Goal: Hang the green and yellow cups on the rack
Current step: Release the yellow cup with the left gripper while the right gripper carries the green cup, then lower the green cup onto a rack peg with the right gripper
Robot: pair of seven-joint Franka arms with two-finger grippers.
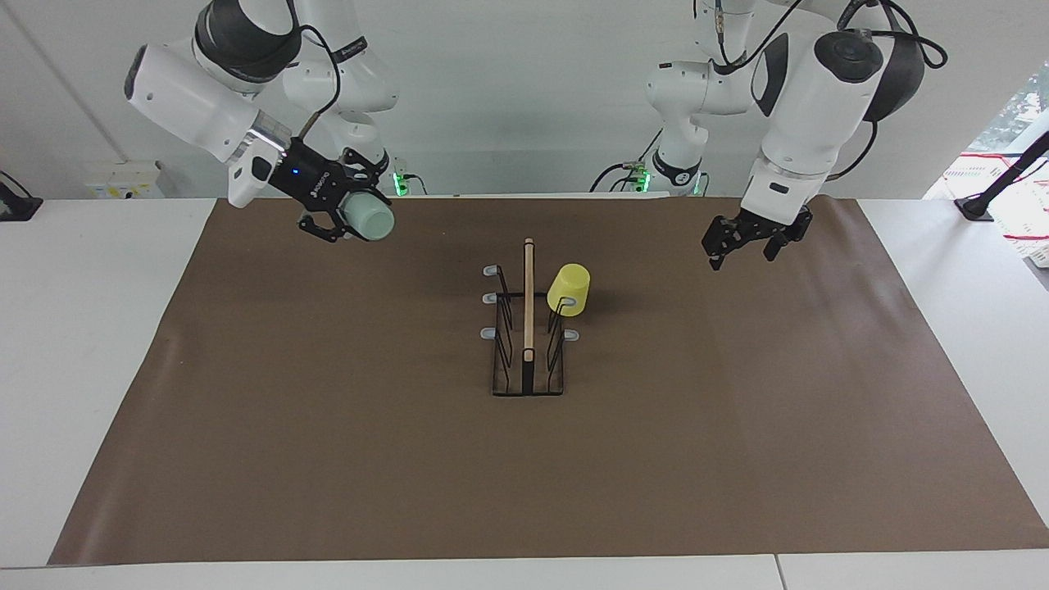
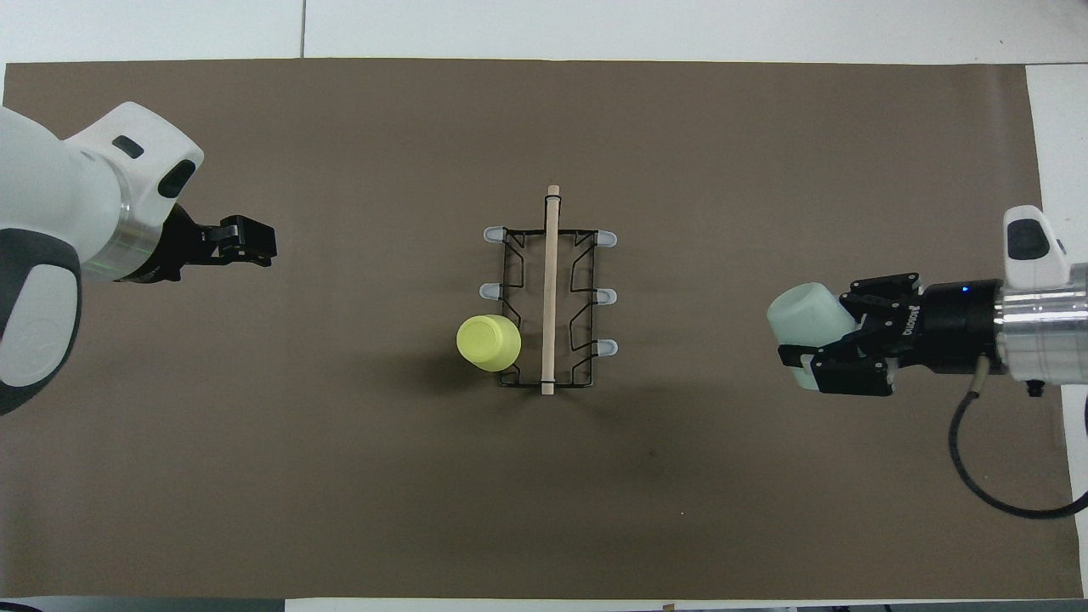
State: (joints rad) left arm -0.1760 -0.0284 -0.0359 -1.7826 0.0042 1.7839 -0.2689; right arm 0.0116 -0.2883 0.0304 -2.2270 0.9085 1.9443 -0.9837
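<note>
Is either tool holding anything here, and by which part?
The right tool holds the green cup, clamped across its side wall, cup lying sideways in the air. The left tool is open and holds nothing; the yellow cup hangs on the rack.

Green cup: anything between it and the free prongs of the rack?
Nothing visible. The right gripper holds the green cup above bare mat; the rack has its prongs on that side free. The yellow cup hangs on the other side.

Even overhead light is giving soft shadows on the mat [image 1: 328, 459] (both views staying sharp).
</note>
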